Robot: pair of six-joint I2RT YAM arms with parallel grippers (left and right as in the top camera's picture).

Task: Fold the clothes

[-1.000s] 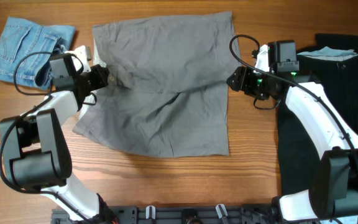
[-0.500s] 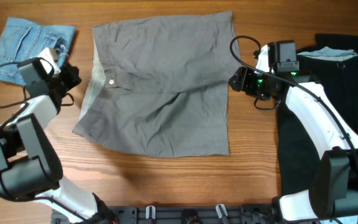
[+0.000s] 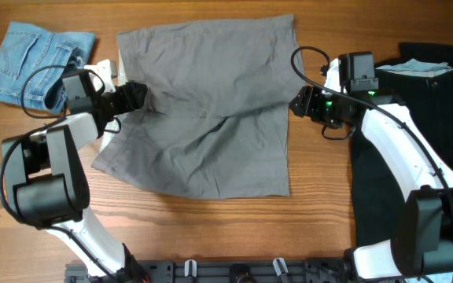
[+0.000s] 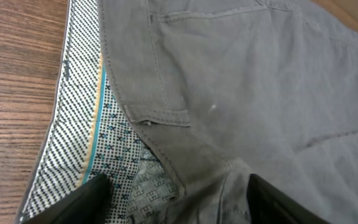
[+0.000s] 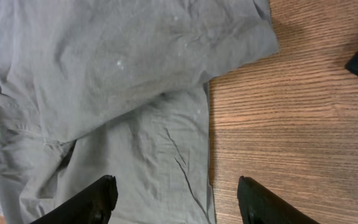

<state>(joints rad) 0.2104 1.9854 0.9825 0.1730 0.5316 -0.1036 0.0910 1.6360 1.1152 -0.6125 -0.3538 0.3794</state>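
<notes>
Grey shorts [image 3: 211, 110] spread flat on the wooden table [image 3: 211, 228], waistband at their left edge with its patterned lining [image 4: 86, 124] exposed. Left gripper [image 3: 136, 96] is over the waistband, jaws spread, nothing clamped. Right gripper [image 3: 296, 101] is at the shorts' right edge, jaws likewise released, straddling cloth and bare wood. Denim shorts [image 3: 30, 63] lie left of the grey shorts, black garments [image 3: 372, 196] to their right.

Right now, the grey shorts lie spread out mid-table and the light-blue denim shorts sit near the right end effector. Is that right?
Not quite. The denim shorts sit near the left end effector, not the right one, as the overhead view shows. The grey shorts do lie spread out mid-table.
</notes>
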